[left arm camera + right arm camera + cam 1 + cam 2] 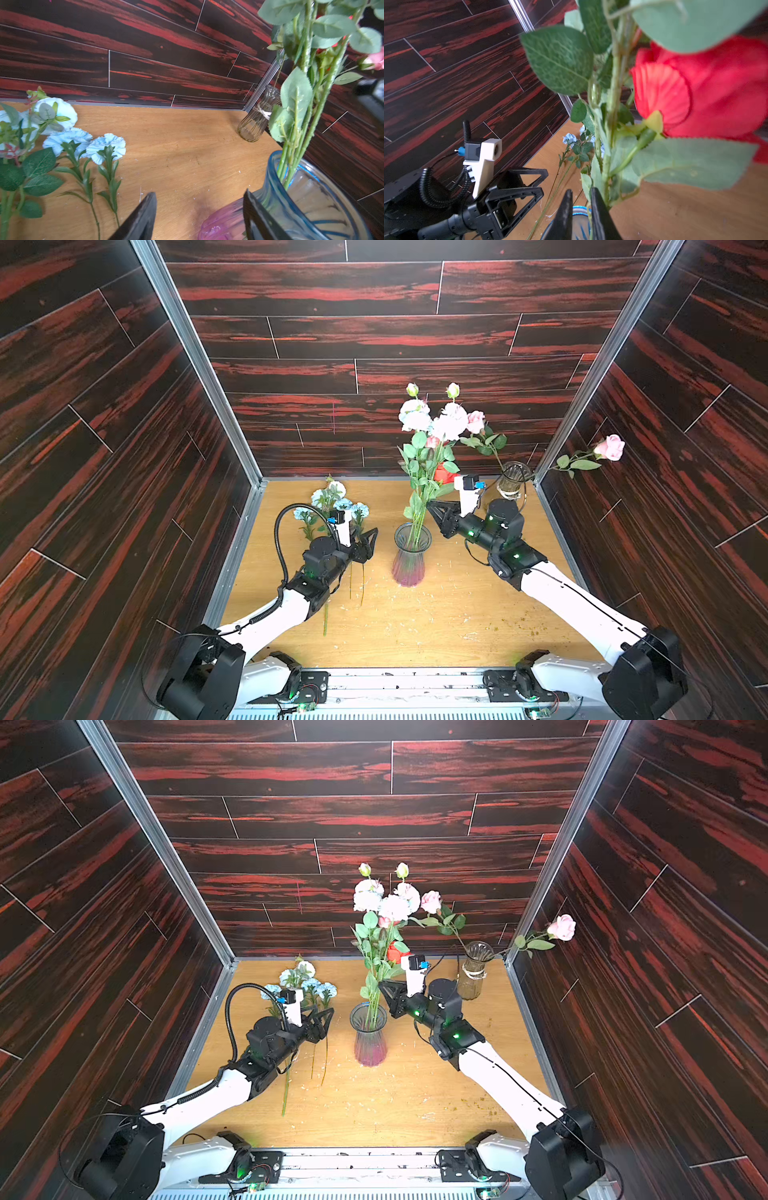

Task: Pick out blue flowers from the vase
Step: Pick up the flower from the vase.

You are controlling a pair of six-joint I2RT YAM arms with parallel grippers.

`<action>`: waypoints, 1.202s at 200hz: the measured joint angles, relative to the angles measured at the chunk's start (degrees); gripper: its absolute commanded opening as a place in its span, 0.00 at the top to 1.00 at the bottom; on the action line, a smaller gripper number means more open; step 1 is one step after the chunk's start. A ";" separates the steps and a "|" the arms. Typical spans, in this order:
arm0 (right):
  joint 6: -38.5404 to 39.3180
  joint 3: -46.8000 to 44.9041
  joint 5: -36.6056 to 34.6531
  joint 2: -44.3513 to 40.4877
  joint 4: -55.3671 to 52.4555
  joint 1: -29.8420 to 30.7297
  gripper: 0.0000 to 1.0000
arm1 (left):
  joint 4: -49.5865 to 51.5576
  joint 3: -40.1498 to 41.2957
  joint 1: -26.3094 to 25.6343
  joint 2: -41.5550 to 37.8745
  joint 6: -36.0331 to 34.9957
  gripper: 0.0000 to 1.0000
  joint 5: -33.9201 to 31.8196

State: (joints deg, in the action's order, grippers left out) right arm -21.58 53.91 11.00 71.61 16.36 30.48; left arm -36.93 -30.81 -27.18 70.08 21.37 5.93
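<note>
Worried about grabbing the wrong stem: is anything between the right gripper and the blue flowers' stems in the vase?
Yes. The red rose and its leaves crowd the stems of the blue flowers where the right gripper sits above the vase rim. What lies between its jaws cannot be told.

Wood-print panels [374, 335] and metal corner strips [195, 360] are boxing in a tabletop [436, 626], making this a robot lab's test booth.
</note>
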 measured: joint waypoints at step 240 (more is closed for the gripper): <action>0.70 7.13 -1.16 8.02 -3.45 0.74 0.88 | -1.66 -0.07 -2.05 1.16 0.68 0.33 1.88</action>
State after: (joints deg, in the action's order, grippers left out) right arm -20.88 61.04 9.85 79.64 12.91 31.22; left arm -38.59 -30.87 -29.23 71.24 22.04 7.81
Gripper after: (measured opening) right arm 0.150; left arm 0.676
